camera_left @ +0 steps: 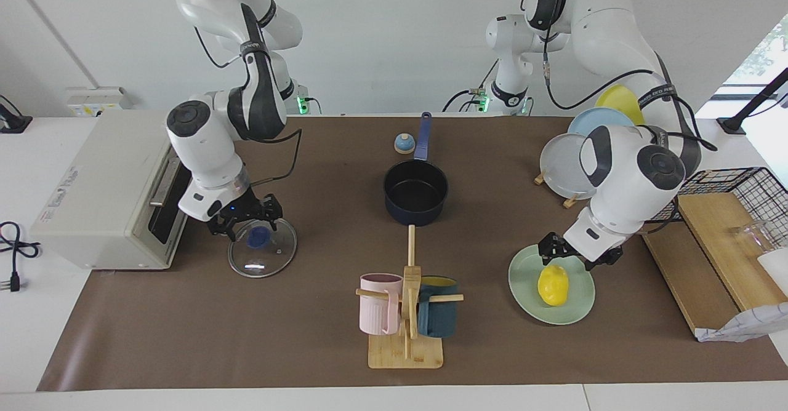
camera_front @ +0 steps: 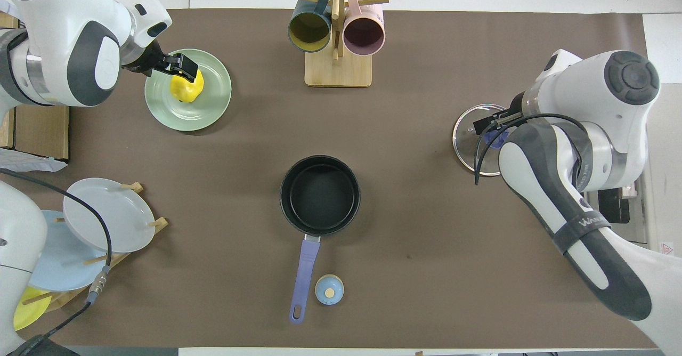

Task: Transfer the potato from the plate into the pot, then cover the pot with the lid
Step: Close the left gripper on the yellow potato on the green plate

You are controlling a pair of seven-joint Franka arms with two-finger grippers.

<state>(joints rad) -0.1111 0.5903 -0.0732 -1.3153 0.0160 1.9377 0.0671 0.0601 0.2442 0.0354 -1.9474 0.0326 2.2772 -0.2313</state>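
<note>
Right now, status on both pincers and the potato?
Left pincer over potato, on plate. Right pincer over lid. Pot empty, uncovered.

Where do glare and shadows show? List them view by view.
Facing view: a white glare streak lies on the lid, just under the right pincer. Overhead view: soft shadows hug the pot and the plate, where the left pincer hangs over the potato.
</note>
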